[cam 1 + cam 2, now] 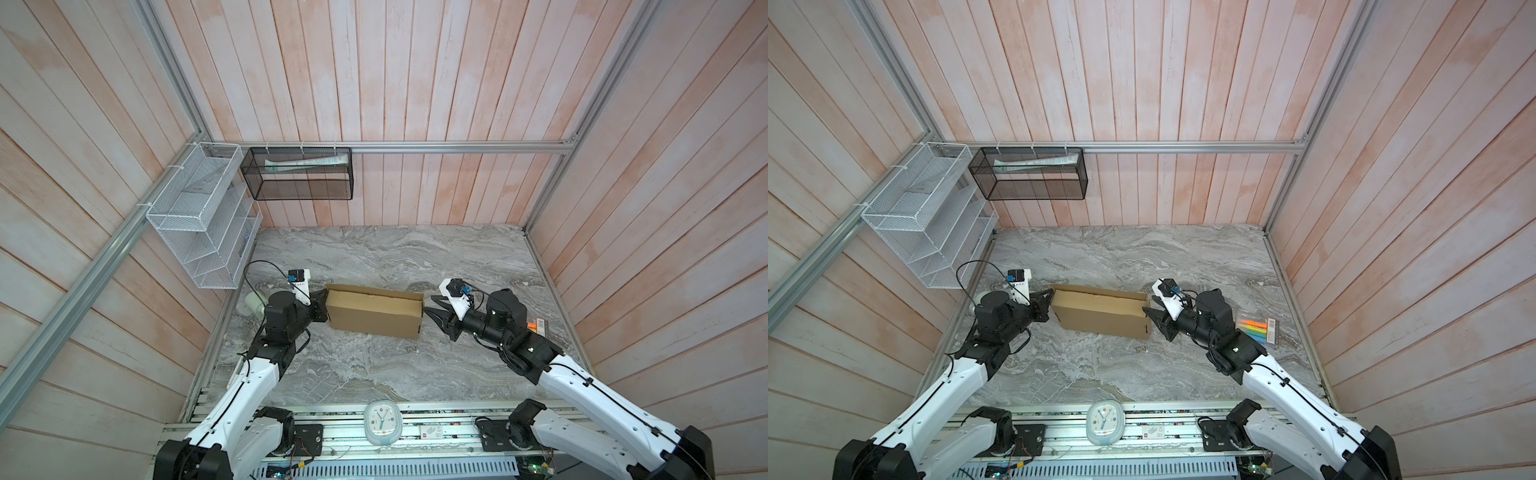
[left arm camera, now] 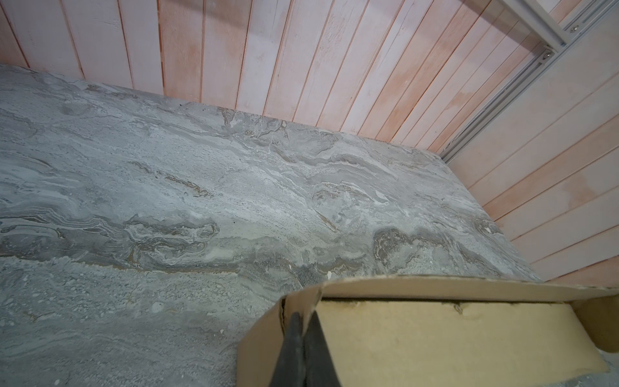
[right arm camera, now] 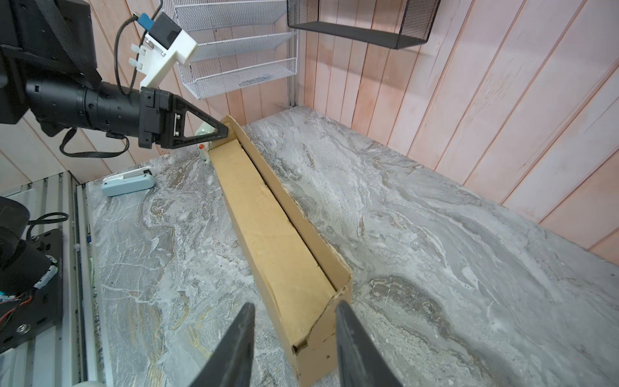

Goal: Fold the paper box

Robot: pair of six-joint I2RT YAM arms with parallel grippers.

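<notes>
The paper box (image 1: 374, 311) (image 1: 1100, 313) is a long, shallow box of plain brown cardboard lying across the middle of the marble table (image 1: 374, 374). Its lid panel (image 3: 278, 241) sits sunk inside the back wall. My left gripper (image 1: 326, 305) (image 1: 1050, 299) (image 2: 304, 318) is shut, pinching the top of the box's left end wall; in the right wrist view its tip (image 3: 225, 132) meets the far end. My right gripper (image 1: 429, 304) (image 1: 1148, 313) (image 3: 294, 306) is open at the right end. One finger is on each side of the end corner.
A white mesh rack (image 1: 203, 220) and a black mesh basket (image 1: 299, 174) hang on the walls at the back left. A clock (image 1: 382, 422) lies on the front rail. A pack of coloured markers (image 1: 1258, 328) sits by the right arm. A pale blue device (image 3: 129, 181) and a white roll (image 1: 253, 301) lie near the left arm.
</notes>
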